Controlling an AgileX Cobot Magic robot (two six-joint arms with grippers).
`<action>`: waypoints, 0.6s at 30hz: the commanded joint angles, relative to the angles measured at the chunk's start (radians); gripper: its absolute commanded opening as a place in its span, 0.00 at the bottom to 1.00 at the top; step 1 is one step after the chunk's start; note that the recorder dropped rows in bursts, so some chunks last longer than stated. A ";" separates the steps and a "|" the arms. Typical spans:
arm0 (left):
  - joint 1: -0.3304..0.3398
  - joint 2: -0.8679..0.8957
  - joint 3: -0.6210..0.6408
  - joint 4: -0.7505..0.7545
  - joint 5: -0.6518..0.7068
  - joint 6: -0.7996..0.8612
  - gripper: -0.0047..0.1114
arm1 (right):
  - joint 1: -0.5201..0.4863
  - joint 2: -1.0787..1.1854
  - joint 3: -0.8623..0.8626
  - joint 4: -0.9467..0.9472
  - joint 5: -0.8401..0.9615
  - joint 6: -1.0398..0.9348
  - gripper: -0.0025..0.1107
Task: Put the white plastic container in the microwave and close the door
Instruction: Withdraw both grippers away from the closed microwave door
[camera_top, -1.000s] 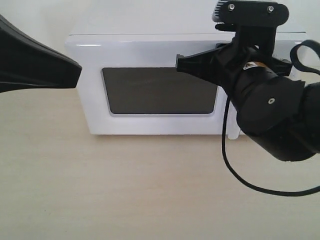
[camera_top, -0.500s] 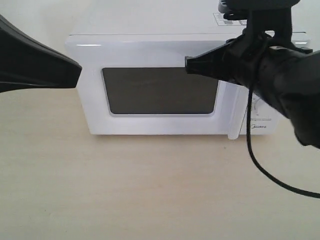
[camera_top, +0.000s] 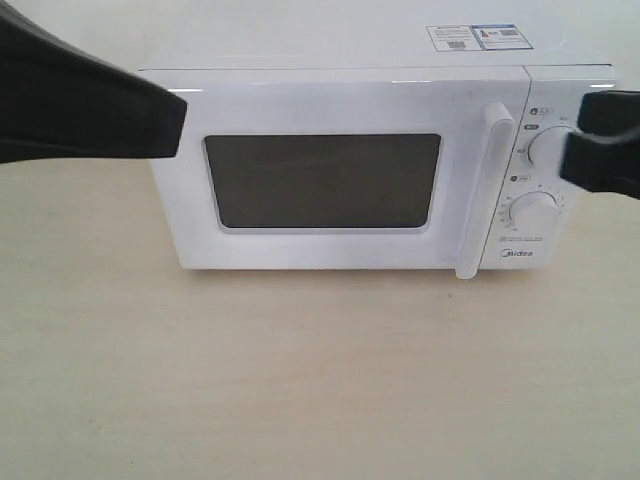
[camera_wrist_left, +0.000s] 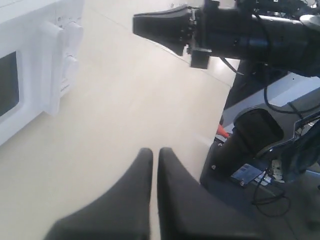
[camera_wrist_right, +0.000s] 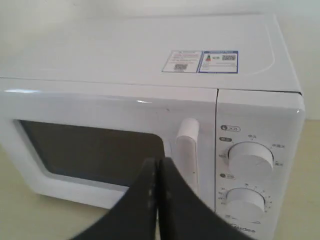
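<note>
Holding nothing, my right pincer (camera_wrist_right: 158, 165) has its jaws pressed together, aimed near the handle (camera_wrist_right: 186, 150); my left pincer (camera_wrist_left: 155, 152) is closed too, over the worktop (camera_top: 300, 380). They flank the microwave (camera_top: 340, 45) at 3 and 9 o'clock, I judge to keep clear. Its door (camera_top: 320, 105) sits flush; the white plastic container shows nowhere, perhaps behind the dark window (camera_top: 320, 180). Pale worktop; rig cables (camera_wrist_left: 270, 200) beyond its edge.
</note>
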 joint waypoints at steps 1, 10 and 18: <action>-0.005 -0.045 0.005 -0.057 -0.041 0.004 0.08 | -0.005 -0.197 0.056 0.001 0.032 -0.012 0.02; -0.005 -0.110 0.005 -0.099 -0.060 0.001 0.08 | -0.005 -0.420 0.070 0.001 0.028 -0.010 0.02; -0.005 -0.123 0.005 -0.099 -0.065 0.004 0.08 | -0.005 -0.442 0.070 0.001 0.033 -0.008 0.02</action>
